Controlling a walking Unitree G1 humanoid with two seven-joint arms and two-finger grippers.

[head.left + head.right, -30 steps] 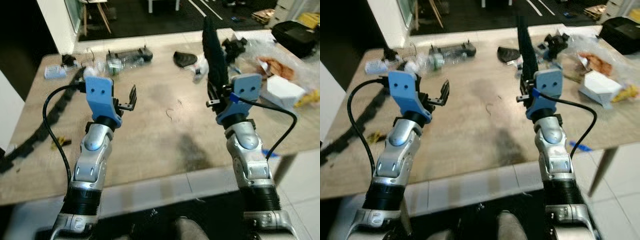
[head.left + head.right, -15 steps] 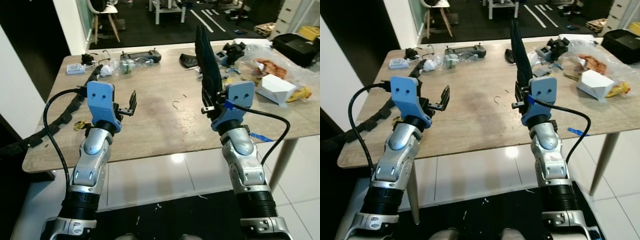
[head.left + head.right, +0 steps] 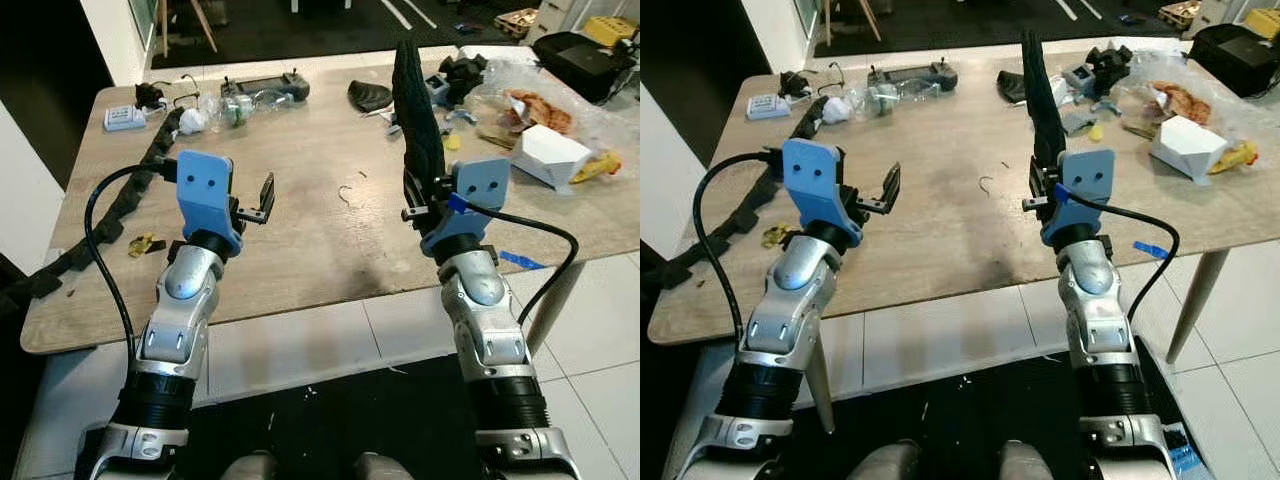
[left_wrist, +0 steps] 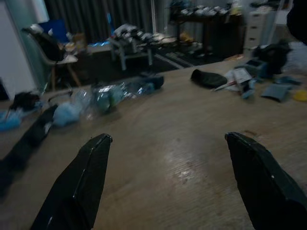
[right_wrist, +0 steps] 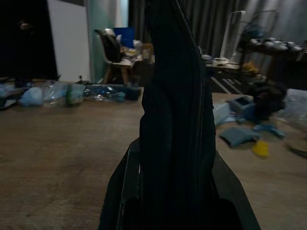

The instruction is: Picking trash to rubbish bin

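Wood-grain table stretches before me, pale and worn, with a dark stain near its near edge and white floor tiles beyond its right side. My right gripper is raised over the table's right half, its fingers clamped on a long black piece of trash that stands upright above them. My left gripper hovers over the left half with its fingers apart and nothing between them.

Along the far edge lie a crushed plastic bottle, a black controller and a small white-blue box. A black cable chain runs down the left side, with a small yellow scrap beside it. At the far right sit a white carton, a clear plastic bag and blue-grey bits. A thin curl of wire lies mid-table. Chair legs stand on the dark floor behind.
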